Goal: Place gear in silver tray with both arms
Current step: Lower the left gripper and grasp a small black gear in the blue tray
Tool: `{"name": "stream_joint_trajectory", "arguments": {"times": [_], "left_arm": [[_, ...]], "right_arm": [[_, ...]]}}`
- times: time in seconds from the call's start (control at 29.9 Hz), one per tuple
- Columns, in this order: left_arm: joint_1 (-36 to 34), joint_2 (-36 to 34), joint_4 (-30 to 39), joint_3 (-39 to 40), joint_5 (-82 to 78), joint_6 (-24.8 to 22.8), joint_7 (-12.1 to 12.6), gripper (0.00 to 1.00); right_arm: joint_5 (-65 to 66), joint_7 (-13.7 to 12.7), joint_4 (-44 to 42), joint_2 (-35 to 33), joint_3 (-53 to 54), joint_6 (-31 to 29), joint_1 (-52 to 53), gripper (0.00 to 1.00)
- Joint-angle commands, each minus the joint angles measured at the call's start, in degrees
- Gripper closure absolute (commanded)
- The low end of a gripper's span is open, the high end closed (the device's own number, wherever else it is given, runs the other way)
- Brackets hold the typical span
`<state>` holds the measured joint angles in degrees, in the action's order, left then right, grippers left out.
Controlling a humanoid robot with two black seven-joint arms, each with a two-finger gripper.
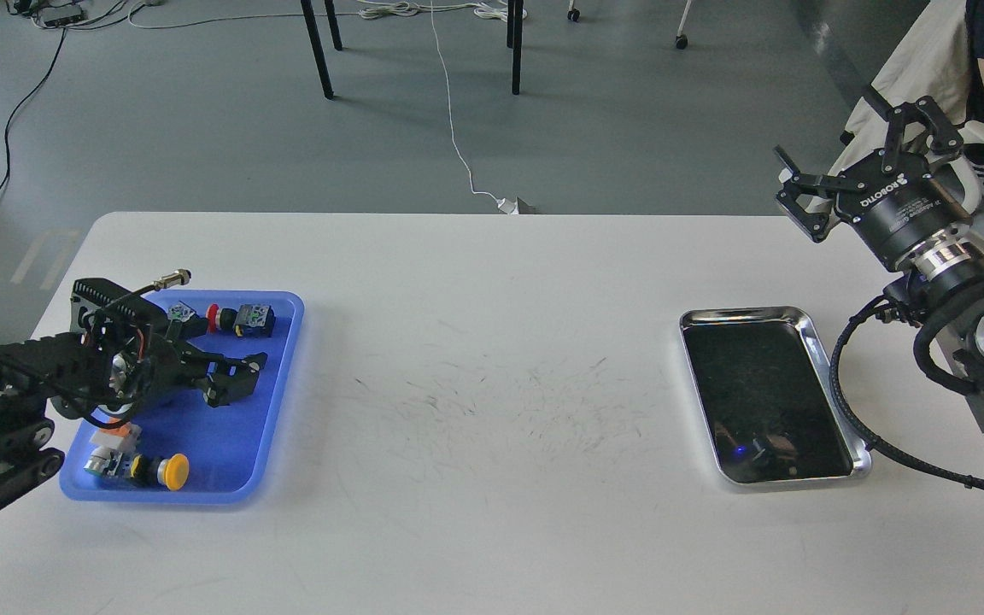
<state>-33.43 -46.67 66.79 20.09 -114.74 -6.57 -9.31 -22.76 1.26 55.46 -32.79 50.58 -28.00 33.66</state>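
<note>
The silver tray (808,329) is taken as the landmark. It lies on the white table (475,359), and its dark, mirror-like bottom is seen to be bare: nothing has been placed in it yet, so the task is judged to be at its start.

Well to the left of the silver tray, a blue plastic tray (283,376) holds the parts: a red-capped push button (240,319), a yellow-capped push button (163,471) and a small orange-and-white piece (113,436). No gear can be made out among them; it may be hidden under the left arm.

The left gripper (236,377) is held low over the blue plastic tray, its two fingers spread apart, with nothing seen between them.

The right gripper (855,145) is raised beyond and to the right of the silver tray, well apart from it, with its fingers spread wide and empty.

Everything is judged to remain: picking the gear from the blue plastic tray, carrying it towards the silver tray, perhaps with a handover, and setting it down inside the rim.
</note>
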Motion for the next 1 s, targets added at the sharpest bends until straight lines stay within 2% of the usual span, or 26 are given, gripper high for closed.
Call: {"name": "stream_joint_trajectory", "arguments": {"times": [0.0,0.47,0.53,0.77,0.97], "left_arm": [[0.0,0.5,-2.2,-0.8,-0.8,1.4,-0.9,0.09],[-0.1,3.9,-6.6,-0.8,-0.9,3.0,-4.8,0.16],[-0.2,3.9,-6.6,-0.8,-0.9,3.0,-5.1,0.23],[-0.2,4.0,-7.6,-0.8,-1.0,3.1,-6.6,0.33],[-0.9,4.0,-8.9,-2.2,-3.0,3.1,-9.2,0.51]], "right_arm": [[0.0,0.0,-0.1,0.0,0.0,0.0,0.0,0.01],[0.0,0.0,0.0,0.0,0.0,0.0,0.0,0.01],[0.0,0.0,0.0,0.0,0.0,0.0,0.0,0.01],[0.0,0.0,0.1,0.3,0.0,0.0,0.0,0.01],[0.0,0.0,0.0,0.5,0.0,0.0,0.0,0.01]]}}
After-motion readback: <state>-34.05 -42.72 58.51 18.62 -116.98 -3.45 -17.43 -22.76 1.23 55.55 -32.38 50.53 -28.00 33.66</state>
